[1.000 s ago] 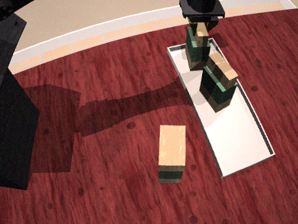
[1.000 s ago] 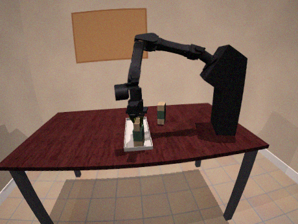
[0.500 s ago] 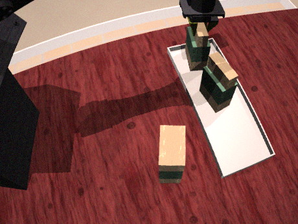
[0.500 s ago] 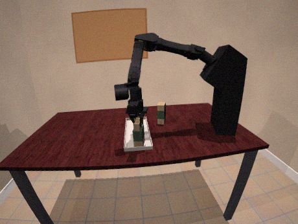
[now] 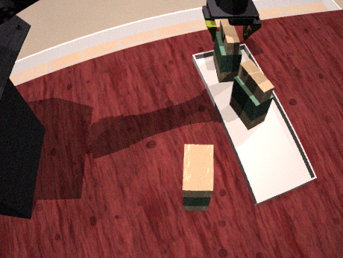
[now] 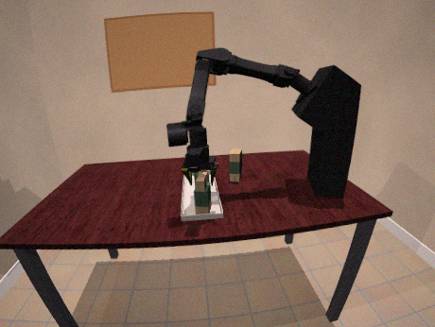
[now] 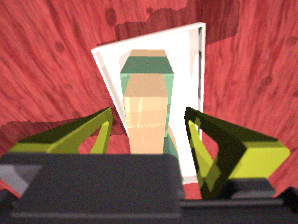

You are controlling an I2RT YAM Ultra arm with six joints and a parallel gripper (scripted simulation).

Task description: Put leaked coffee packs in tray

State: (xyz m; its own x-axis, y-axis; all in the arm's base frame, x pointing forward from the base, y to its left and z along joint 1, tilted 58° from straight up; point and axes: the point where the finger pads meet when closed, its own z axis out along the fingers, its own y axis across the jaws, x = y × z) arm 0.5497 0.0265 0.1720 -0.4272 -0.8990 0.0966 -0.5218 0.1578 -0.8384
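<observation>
Over the tray (image 5: 274,164) (image 6: 187,200) (image 7: 186,55), the gripper (image 5: 230,33) (image 6: 200,176) (image 7: 148,112) stands open, releasing the far pack (image 5: 228,56) (image 7: 145,112). Next (judging by eye): rise straight, clear.

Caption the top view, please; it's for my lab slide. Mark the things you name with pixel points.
Two coffee packs (image 5: 227,60) (image 5: 251,98) stand in the white tray (image 5: 266,168), fingers (image 5: 230,34) open at one; a third pack (image 5: 198,168) stands outside.

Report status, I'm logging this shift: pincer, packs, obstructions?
Pincer open, around nearer pack's top. Two packs in tray, third pack standing outside. No obstruction seen.
</observation>
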